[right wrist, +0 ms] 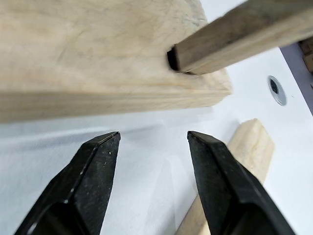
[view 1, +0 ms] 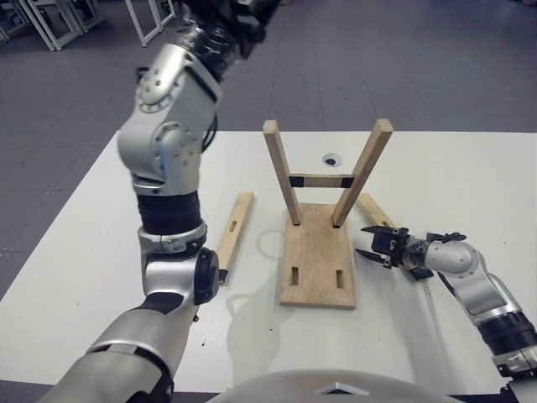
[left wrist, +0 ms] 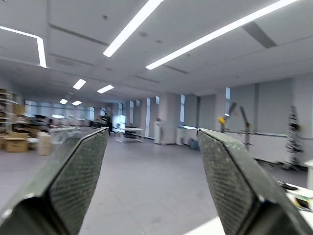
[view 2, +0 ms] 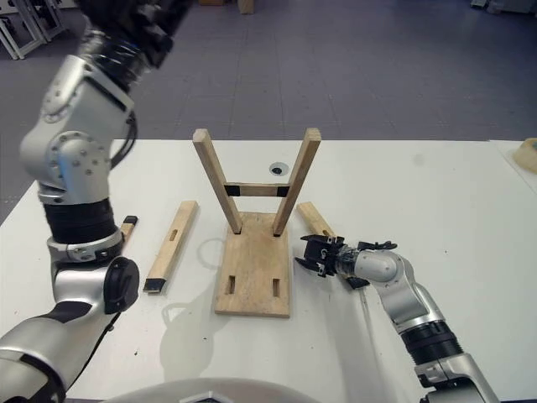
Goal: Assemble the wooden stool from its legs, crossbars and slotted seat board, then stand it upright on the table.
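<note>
Halfway there
Right gripper (view 1: 361, 241), spread, sits centre-right by the seat (view 1: 317, 260), probably for the spare leg (view 2: 315, 218); left gripper (left wrist: 152, 131) spread, raised clear.

Bright overhead light, soft shadows
</note>
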Robot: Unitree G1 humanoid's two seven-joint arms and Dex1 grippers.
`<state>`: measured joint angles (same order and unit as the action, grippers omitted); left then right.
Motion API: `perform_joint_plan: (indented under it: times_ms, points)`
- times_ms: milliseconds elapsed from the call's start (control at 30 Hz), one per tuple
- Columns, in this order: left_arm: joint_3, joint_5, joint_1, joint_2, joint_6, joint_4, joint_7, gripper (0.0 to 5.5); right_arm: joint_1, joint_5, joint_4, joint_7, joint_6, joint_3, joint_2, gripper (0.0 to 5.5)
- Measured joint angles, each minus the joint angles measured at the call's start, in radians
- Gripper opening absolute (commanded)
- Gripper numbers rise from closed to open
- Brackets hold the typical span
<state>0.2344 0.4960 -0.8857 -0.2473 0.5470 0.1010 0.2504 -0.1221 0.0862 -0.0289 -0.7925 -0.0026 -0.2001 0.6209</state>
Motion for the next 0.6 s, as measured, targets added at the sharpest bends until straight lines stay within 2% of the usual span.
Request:
perform_joint_plan:
  times_ms: [100,200,400,600]
  points:
    - [0.019,-0.055,0.146,-0.072,-0.008,0.052,-0.003,3.31,0.026,-0.120,0.112,0.051,0.120,0.086,-0.064,2.54]
    - [0.047,-0.111,0.371,-0.132,-0.020,0.113,0.007,2.78,0.040,-0.195,0.211,0.129,0.234,0.161,-0.113,2.54]
    - [0.125,-0.120,0.834,-0.175,-0.130,0.134,0.155,2.78,0.116,-0.238,0.332,0.245,0.374,0.232,-0.150,2.54]
    - [0.161,-0.125,1.024,-0.194,-0.212,-0.001,0.264,2.78,0.133,-0.246,0.359,0.279,0.416,0.236,-0.154,2.54]
